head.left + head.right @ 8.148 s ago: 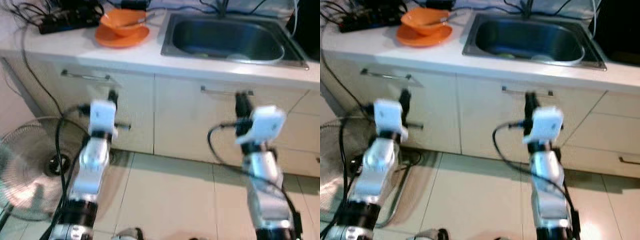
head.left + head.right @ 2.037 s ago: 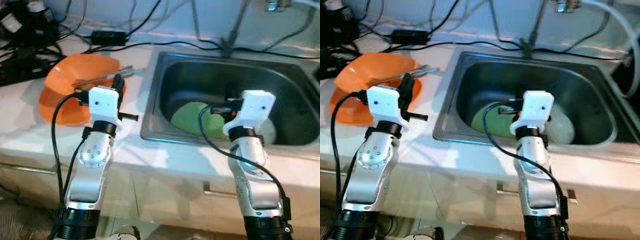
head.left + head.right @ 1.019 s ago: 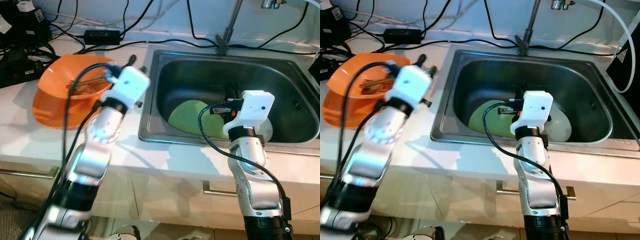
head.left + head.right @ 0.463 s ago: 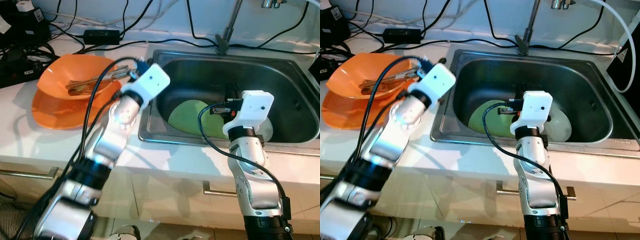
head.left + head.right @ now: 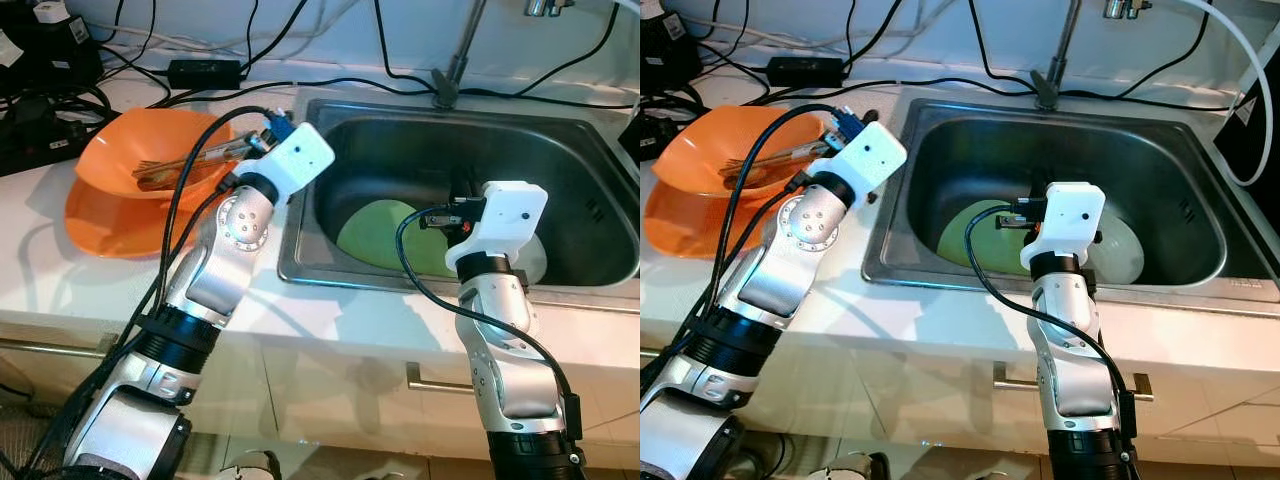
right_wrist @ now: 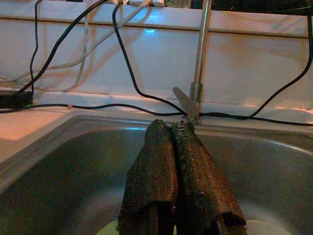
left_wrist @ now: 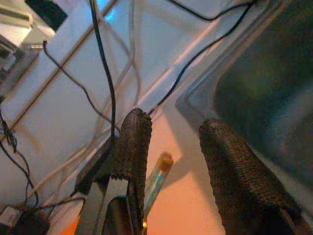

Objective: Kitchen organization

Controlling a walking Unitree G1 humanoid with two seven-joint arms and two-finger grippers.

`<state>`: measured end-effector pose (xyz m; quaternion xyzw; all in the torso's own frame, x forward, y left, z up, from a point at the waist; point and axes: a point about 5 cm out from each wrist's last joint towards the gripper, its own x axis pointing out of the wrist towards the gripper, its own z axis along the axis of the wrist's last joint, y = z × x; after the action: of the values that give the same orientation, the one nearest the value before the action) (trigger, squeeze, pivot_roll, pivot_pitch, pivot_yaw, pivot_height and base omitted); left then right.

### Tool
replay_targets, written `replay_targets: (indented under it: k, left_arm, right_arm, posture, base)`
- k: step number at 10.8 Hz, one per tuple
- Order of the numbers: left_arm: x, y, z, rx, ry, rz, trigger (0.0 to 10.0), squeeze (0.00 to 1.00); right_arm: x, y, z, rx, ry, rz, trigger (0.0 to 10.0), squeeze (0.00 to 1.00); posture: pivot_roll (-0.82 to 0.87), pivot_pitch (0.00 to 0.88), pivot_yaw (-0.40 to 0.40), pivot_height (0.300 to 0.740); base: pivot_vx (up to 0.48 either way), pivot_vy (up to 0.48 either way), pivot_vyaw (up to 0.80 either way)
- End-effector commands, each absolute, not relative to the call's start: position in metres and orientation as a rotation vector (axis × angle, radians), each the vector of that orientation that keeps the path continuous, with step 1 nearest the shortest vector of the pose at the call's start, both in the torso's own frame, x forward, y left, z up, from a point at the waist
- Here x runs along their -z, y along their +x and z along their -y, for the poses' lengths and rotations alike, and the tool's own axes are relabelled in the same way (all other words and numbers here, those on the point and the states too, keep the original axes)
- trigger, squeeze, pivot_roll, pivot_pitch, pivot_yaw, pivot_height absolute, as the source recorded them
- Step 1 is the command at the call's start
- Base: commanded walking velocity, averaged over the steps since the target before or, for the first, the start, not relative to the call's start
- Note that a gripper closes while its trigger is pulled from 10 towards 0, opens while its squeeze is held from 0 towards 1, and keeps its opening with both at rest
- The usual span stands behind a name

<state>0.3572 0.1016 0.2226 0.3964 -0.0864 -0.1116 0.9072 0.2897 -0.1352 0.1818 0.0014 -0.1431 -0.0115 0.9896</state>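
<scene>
Left end effector: fingers spread wide with nothing between them, reaching past the right edge of the orange bowl, close by the sink's left rim.
Right end effector: fingers pressed together and empty, held above the sink and pointing toward the tap stem.
Utensils: lying across the bowl, just ahead of and below the left end effector; a rod-like tip shows between its two fingers in the left wrist view.
Orange bowl: sits on an orange plate on the bench, to the outer side of the left end effector.
Green plate: lying in the sink basin, below and to the left of the right end effector; a white dish rests beside it, partly hidden by the wrist.
Step in hand: judged to be the left arm lining up on the utensils in the bowl.
How to do it well: the fingers should come down astride one utensil shaft, kept clear of the bowl's rim so the bowl is not tipped or pushed along the bench.
Watch for: the black cables lie just beyond the left end effector and could snag.
Grip note: thin shafts roll, so the close should be square across the shaft.
</scene>
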Motion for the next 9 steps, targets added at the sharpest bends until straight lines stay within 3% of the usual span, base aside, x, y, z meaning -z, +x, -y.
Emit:
replay_targets:
  k: [1, 6, 9]
  left_arm:
    - [-0.226, 0.358, -0.101, 0.222, 0.843, 0.174, 10.0, 0.0]
    - [-0.212, 0.367, -0.09, 0.241, 0.875, 0.109, 10.0, 0.0]
    - [-0.225, 0.373, -0.093, 0.155, 0.95, 0.157, 10.0, 0.0]
  right_arm:
    - [-0.182, 0.29, 0.137, 0.03, -0.008, 0.294, 10.0, 0.0]
    - [-0.182, 0.289, 0.137, 0.03, -0.01, 0.294, 10.0, 0.0]
    - [-0.182, 0.289, 0.137, 0.036, -0.01, 0.297, 10.0, 0.0]
  posture:
    - [0.07, 0.077, -0.021, 0.74]
    - [0.06, 0.077, -0.019, 0.74]
    - [0.06, 0.075, -0.016, 0.74]
  base:
    - [0.0, 0.0, 0.0]
    - [0.0, 0.0, 0.0]
    - [0.0, 0.0, 0.0]
